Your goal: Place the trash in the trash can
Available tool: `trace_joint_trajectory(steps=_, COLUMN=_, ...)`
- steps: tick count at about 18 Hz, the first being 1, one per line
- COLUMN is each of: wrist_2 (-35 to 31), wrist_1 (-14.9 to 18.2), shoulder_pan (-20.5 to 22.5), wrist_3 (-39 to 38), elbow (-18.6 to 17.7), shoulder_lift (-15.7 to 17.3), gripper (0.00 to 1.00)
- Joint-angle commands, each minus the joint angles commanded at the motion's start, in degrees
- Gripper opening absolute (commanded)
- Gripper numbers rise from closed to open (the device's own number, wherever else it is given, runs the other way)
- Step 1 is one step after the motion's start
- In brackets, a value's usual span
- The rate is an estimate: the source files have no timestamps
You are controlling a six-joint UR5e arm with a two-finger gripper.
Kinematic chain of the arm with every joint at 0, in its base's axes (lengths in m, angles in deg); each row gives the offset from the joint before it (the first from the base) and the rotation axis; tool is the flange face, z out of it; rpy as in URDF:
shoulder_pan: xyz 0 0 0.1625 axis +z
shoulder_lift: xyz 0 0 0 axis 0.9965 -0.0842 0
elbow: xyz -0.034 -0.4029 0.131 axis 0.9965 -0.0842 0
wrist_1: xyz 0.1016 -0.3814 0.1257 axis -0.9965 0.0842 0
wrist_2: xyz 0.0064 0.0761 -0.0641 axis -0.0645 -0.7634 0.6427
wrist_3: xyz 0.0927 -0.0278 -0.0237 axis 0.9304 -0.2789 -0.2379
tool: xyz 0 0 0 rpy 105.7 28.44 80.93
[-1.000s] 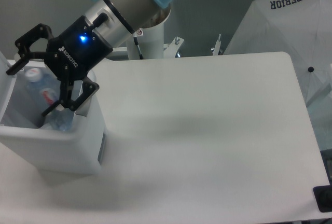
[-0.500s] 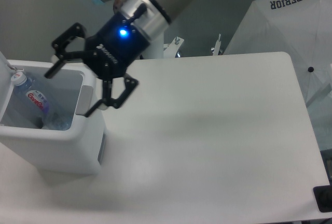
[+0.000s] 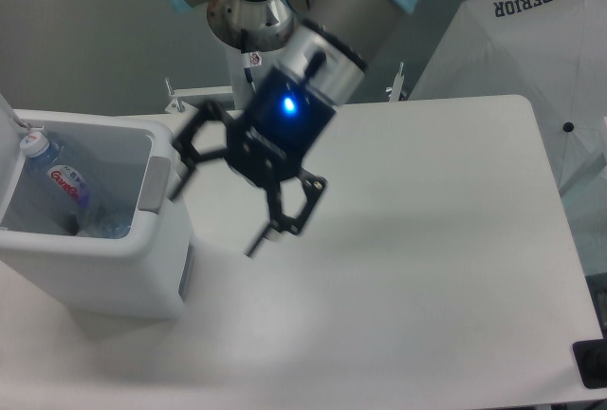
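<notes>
We see the gripper [image 3: 220, 190], jaws spread wide and empty, above the table [image 3: 427, 239] just right of the trash can [image 3: 104, 268], where the bottle [image 3: 59, 182] already lies cap uppermost.

Smooth matt white tabletop [image 3: 408, 239]; glossy white plastic rectangular bin [image 3: 104, 272] holding crinkled clear plastic bottle [image 3: 59, 182]; matt black metal two-finger gripper [image 3: 220, 199] beside bin.

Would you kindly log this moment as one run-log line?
claw: open, empty, above table beside bin | plastic bottle: inside trash can | table: no trash visible
</notes>
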Motion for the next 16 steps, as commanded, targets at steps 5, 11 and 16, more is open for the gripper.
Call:
trace_joint_trajectory(steps=5, wrist_2=-4.39, wrist_1=0.09, shoulder_pan=4.03, wrist_3=6.48, elbow=-1.22, shoulder_lift=-2.63, gripper=1.0)
trace_joint_trajectory(steps=11, wrist_2=-18.45, wrist_1=0.26, shoulder_pan=6.15, wrist_3=14.58, elbow=-2.63, shoulder_lift=-4.05, gripper=1.0)
trace_joint_trajectory(steps=16, wrist_2=-26.99, wrist_1=10.17, shoulder_pan=5.89, wrist_3=22.64, elbow=0.43, shoulder_lift=-4.83, gripper=1.0)
